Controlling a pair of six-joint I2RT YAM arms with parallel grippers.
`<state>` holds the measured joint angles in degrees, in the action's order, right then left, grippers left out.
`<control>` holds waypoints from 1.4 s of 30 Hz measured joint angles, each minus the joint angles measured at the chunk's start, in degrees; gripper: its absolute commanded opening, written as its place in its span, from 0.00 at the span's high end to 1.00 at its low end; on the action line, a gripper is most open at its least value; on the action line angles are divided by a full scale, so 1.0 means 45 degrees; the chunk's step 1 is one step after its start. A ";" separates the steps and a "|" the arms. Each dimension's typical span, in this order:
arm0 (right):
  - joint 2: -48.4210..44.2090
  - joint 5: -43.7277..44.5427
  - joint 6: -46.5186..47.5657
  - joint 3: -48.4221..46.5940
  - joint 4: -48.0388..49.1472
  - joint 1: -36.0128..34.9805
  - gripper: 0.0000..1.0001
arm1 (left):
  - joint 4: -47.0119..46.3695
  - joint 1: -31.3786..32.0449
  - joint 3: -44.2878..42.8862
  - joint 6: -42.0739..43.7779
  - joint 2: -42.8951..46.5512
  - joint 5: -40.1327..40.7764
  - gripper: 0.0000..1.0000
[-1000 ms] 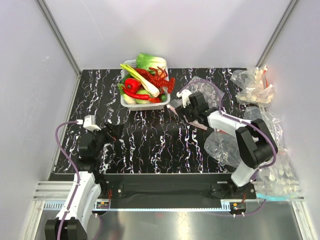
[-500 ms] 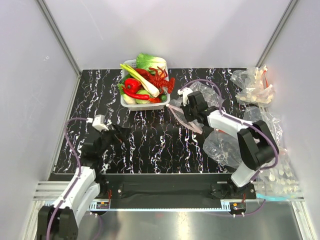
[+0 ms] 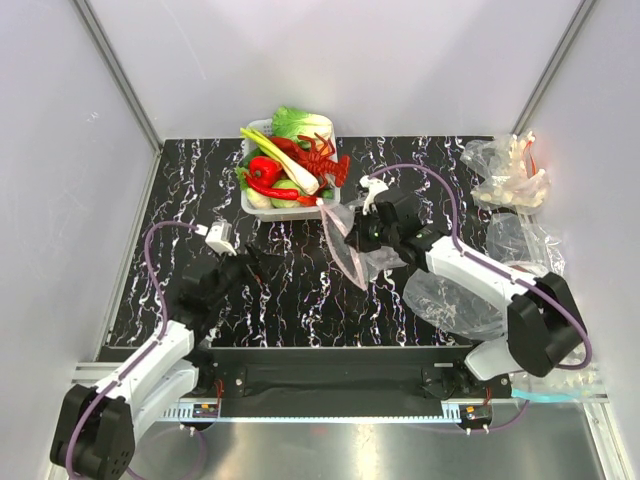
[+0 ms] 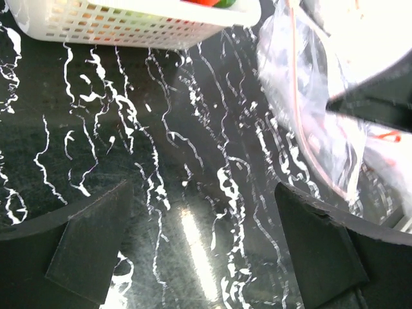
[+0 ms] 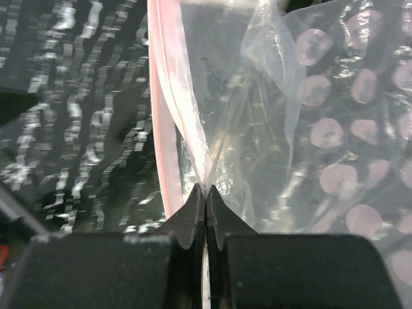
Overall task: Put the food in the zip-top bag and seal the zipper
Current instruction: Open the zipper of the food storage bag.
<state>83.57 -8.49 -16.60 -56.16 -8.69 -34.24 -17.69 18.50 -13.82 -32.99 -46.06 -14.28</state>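
The food point(image 3: 290, 165), with a red pepper, a red lobster, a leek and cabbage, is piled in a white basket point(image 3: 290, 212) at the back of the table. My right gripper point(image 3: 358, 236) is shut on the zip-top bag point(image 3: 350, 255), lifted just right of the basket. In the right wrist view its tips point(image 5: 205, 193) pinch the pink zipper point(image 5: 161, 129) strip at the bag's mouth. My left gripper point(image 3: 258, 272) stands open over bare table, left of the bag. Its view shows the bag point(image 4: 309, 96) and the basket point(image 4: 129, 22) ahead.
Several plain clear bags lie on the right: one near the right arm point(image 3: 450, 298), a crumpled one at the back right corner point(image 3: 505, 175), another at the right edge point(image 3: 535, 240). White walls close the table on three sides.
My right gripper closed on the bag's mouth and carried it up and to the left. My left arm reached forward and right toward the table's middle, still open.
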 measured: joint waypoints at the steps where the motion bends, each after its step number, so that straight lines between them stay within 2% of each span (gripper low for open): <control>1: -0.0131 -0.0039 -0.0272 0.0000 0.0044 -0.0199 1.00 | 0.0005 0.0000 -0.0005 -0.0102 0.0063 0.0019 0.01; 10: -0.1685 -0.0102 -0.2035 0.0350 0.1010 -0.1093 1.00 | -0.0573 -0.0005 0.0199 -0.1515 0.2191 0.0889 0.01; 11: -0.1763 -0.0063 -0.2142 0.0350 0.1103 -0.1146 1.00 | -0.0665 0.0000 0.0214 -0.1588 0.2351 0.0850 0.02; 12: -0.1797 -0.0024 -0.2225 0.0350 0.1171 -0.1209 1.00 | -0.0753 0.0000 0.0204 -0.1632 0.2414 0.0806 0.08; 16: -0.1719 0.0058 -0.2419 0.0345 0.1316 -0.1486 1.00 | -0.0583 0.0068 -0.0335 -0.1715 0.1491 0.0418 0.18; 29: -0.0636 0.0777 -0.2618 0.0282 0.1365 -0.2487 1.00 | -0.0588 0.2181 -0.2069 -0.1564 -0.1326 0.0039 0.20; 32: -0.0520 0.0797 -0.2618 0.0141 0.1409 -0.2642 1.00 | -0.0651 0.2521 -0.2142 -0.1530 -0.1977 0.0204 0.26; 33: -0.0481 0.0806 -0.2618 0.0083 0.1428 -0.2667 1.00 | -0.0646 0.2589 -0.2142 -0.1530 -0.2161 0.0253 0.34; 36: -0.0447 0.1001 -0.2618 -0.0029 0.1559 -0.2773 1.00 | -0.0627 0.2754 -0.2152 -0.1496 -0.2905 0.0471 0.46; 37: -0.0447 0.1030 -0.2618 -0.0058 0.1598 -0.2798 1.00 | -0.0631 0.2783 -0.2152 -0.1491 -0.3104 0.0515 0.58; 39: -0.0447 0.1078 -0.2618 -0.0112 0.1603 -0.2851 1.00 | -0.0670 0.2803 -0.2161 -0.1462 -0.3512 0.0539 0.75; 40: -0.0447 0.1083 -0.2613 -0.0117 0.1608 -0.2871 1.00 | -0.0685 0.2803 -0.2161 -0.1467 -0.3643 0.0534 0.92; 41: -0.0447 0.1083 -0.2608 -0.0117 0.1603 -0.2890 0.98 | -0.0699 0.2803 -0.2166 -0.1472 -0.3789 0.0510 0.99; 42: -0.0447 0.1083 -0.2608 -0.0117 0.1583 -0.2909 0.91 | -0.0699 0.2803 -0.2191 -0.1409 -0.3891 0.0500 1.00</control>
<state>81.56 -3.62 -28.34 -56.69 -1.56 -47.33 -20.84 31.11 -23.68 -39.33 -63.57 -12.03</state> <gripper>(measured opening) 0.017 0.076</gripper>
